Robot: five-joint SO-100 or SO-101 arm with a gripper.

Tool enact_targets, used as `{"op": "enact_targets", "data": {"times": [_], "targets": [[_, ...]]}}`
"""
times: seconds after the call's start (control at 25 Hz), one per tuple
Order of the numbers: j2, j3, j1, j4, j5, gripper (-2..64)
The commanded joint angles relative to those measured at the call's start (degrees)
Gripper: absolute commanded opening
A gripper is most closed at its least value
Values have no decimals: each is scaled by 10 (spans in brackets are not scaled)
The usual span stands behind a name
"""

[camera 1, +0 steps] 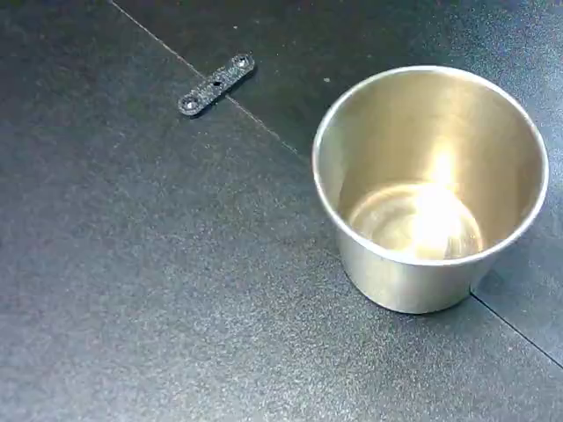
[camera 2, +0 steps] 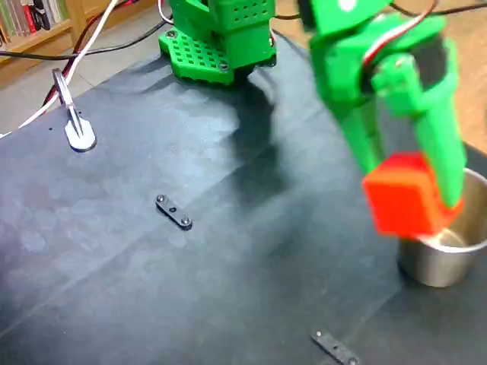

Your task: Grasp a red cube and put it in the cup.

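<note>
In one fixed view my green gripper (camera 2: 415, 199) is shut on the red cube (camera 2: 403, 194) and holds it in the air, just above and slightly left of the cup (camera 2: 449, 262). The cube hides part of the cup's rim there. The other fixed view looks down into the steel cup (camera 1: 396, 277); its shiny inside holds nothing, and neither the cube nor the gripper appears in that view.
A small black flat bracket (camera 1: 216, 84) lies on the dark mat left of the cup, also seen as the bracket (camera 2: 173, 211). Another black bracket (camera 2: 335, 347) lies near the front edge. The arm's green base (camera 2: 217, 42) and a white clamp (camera 2: 78, 133) stand at the back.
</note>
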Motion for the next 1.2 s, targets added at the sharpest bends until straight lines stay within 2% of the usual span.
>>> {"op": "enact_targets", "data": {"times": [0.0,0.4,0.92,1.16], "targets": [[73,32,-37,4,4,-1],[104,112,-102,2,4,-1],[91,158,-99,-8,3,-1],[52,162,-93,-9,3,-1]]}}
